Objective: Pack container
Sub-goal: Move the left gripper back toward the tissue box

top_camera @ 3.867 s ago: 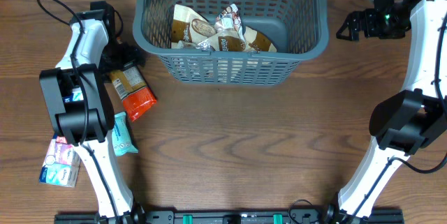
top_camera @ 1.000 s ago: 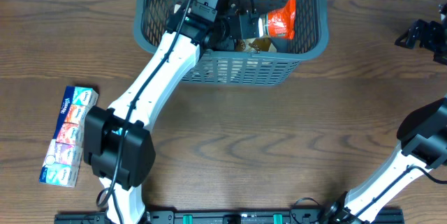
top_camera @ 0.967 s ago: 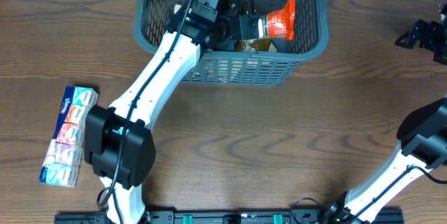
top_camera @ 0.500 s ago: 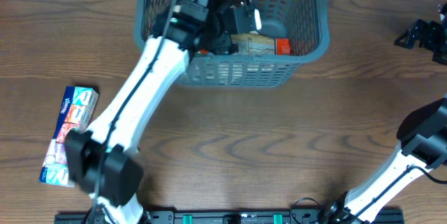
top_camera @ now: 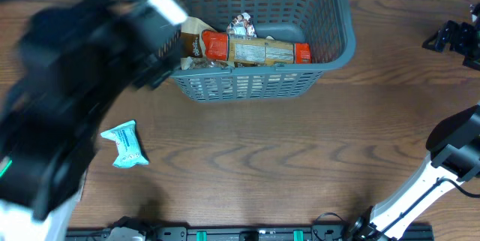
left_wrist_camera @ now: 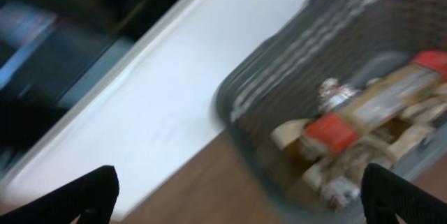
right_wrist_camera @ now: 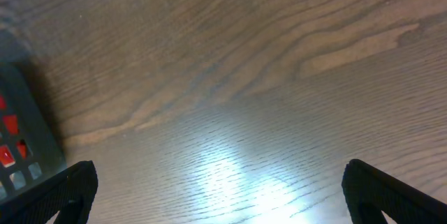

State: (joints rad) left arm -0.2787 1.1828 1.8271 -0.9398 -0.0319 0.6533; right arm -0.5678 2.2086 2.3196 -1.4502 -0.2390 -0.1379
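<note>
The container (top_camera: 330,42), a dark grey slotted basket, stands at the table's far middle. In it lie a brown packet with red ends (top_camera: 255,49), a silver packet (top_camera: 241,25) and brown packets (top_camera: 193,37). My left arm (top_camera: 82,91) is a big blur left of the basket, high and near the camera. In the left wrist view my left gripper (left_wrist_camera: 237,192) is open and empty, outside the basket's wall (left_wrist_camera: 279,77), with the red-ended packet (left_wrist_camera: 370,109) inside. My right gripper (top_camera: 452,38) is at the far right, open and empty over bare wood (right_wrist_camera: 223,185).
A teal packet (top_camera: 124,145) lies on the wood at the front left, beside the blurred left arm. The basket's corner (right_wrist_camera: 17,147) shows at the left edge of the right wrist view. A white wall (left_wrist_camera: 160,91) lies behind the table.
My left gripper has let go of the red-ended packet in the basket and swung out to the left and up. The teal packet shows again. The right arm has moved further right.
</note>
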